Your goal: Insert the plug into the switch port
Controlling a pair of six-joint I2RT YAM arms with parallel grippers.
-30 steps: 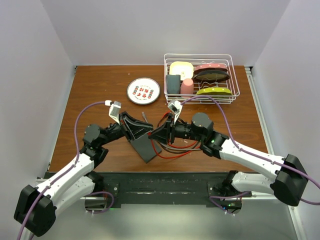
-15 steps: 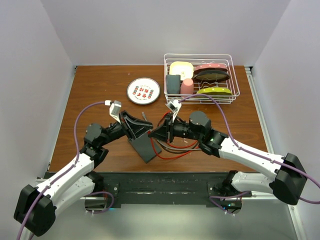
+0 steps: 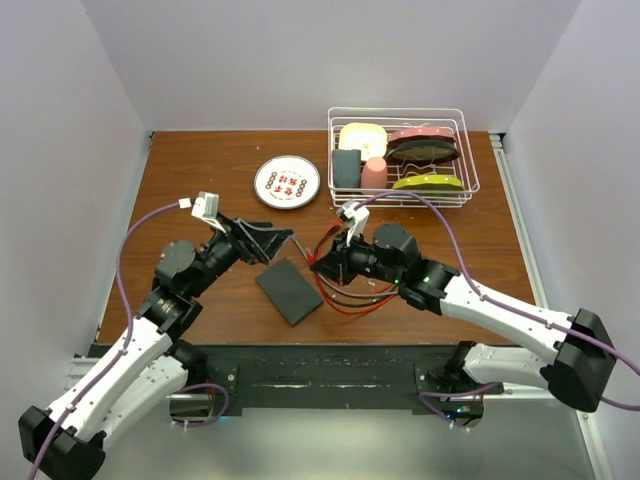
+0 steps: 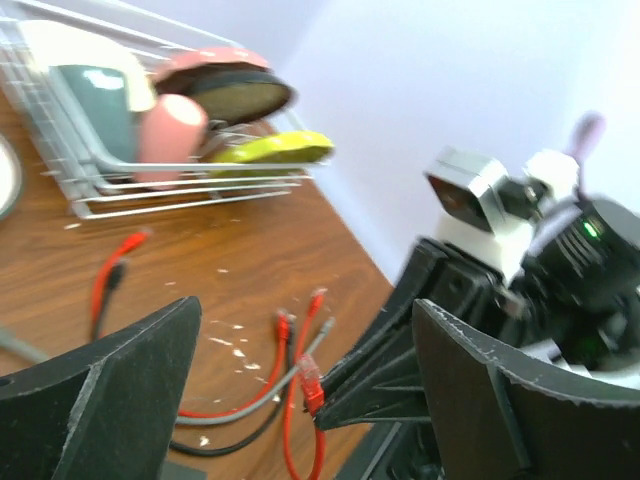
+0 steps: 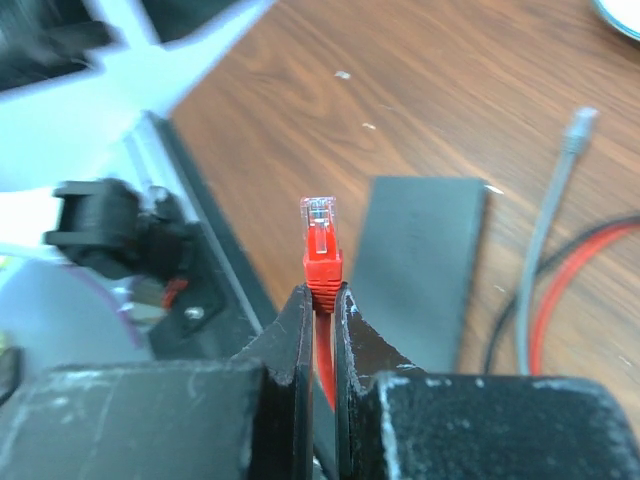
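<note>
Bench (image 3: 200, 160): brown wood top, pale walls on three sides.
Switch (image 3: 290, 291): flat dark-grey box lying on the bench near its centre, a little toward 6 o'clock and turned on a slant. Nothing grips it. Its sockets are too small to make out.
Plug (image 5: 320, 240): clear tip on a red boot, standing out past the right fingertips. It is not in the switch, which in the right wrist view lies beyond it toward 3 o'clock.
Right hand (image 3: 318, 266): fingers pressed together on the plug's red boot. It sits at 2 o'clock of the switch, just beside its far edge.
Left hand (image 3: 275, 247): fingers spread wide with nothing between them, at 12 o'clock of the switch near its far corner. It does not touch the box.
Wire rack (image 3: 397, 110): white, at the bench's 1 o'clock corner.
Rack contents: a cream dish (image 3: 362, 135) at the rack's 11 o'clock. A dark green cup (image 3: 347, 168) and a pink cup (image 3: 374, 174) sit side by side at 8 o'clock. A dark oval dish (image 3: 424, 150) with a pink edge is at 2 o'clock, and a yellow-green dish (image 3: 428, 182) at 4 o'clock.
White plate (image 3: 287, 181): round with red marks on its face, at 12 o'clock of the switch and just at 9 o'clock of the rack.
Loose cables (image 3: 350, 300): red, black and grey loops on the bench at 3 o'clock of the switch, under the right arm. Some plug ends lie free.
</note>
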